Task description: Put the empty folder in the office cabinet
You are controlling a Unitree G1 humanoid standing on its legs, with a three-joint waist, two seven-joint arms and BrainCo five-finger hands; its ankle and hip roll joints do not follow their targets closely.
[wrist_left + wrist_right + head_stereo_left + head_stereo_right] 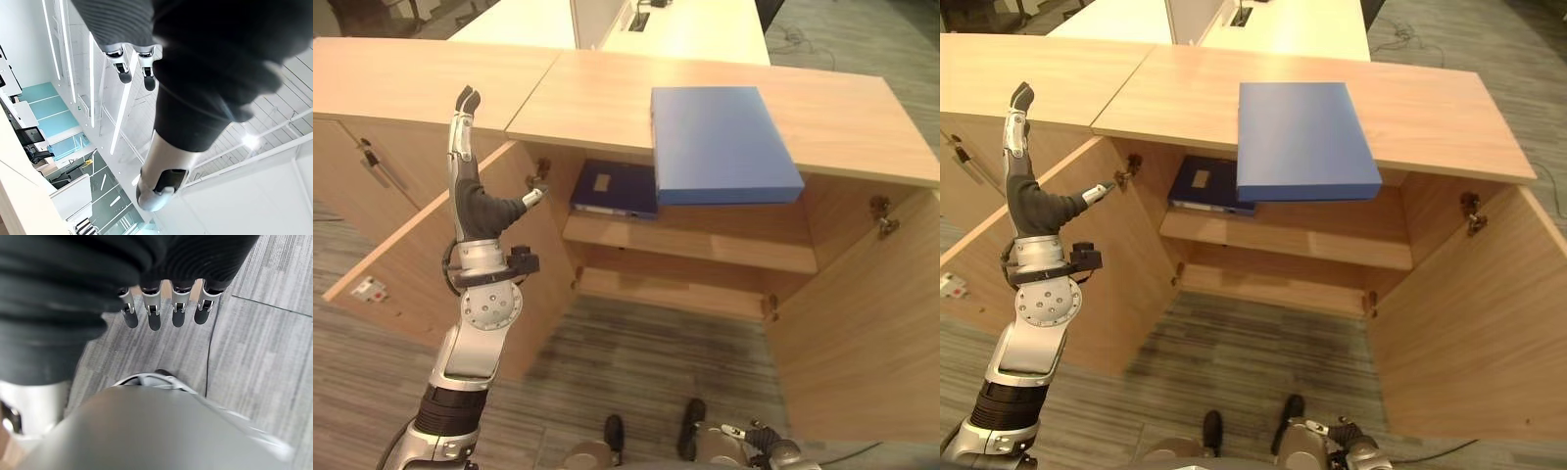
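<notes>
Left hand point(475, 201) raised upright, fingers straight, thumb spread, holding nothing. Blue folder point(720, 144) lies well to its right on the cabinet point(862, 117) top, front edge overhanging the open compartment. Left door point(431, 264) stands open just behind the hand. Dark binder point(615, 188) on upper shelf point(705, 245). Right hand point(161, 308) low over floor, fingers relaxed, empty

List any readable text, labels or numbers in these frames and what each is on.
No text here can be read.
Dark blue folder on the cabinet's upper shelf: a pale label on its cover, print too small to read.
Blue folder on the cabinet top: plain cover, no markings visible.
Open left cabinet door: a small white tag with red dots near its lower edge, nothing legible on it.
</notes>
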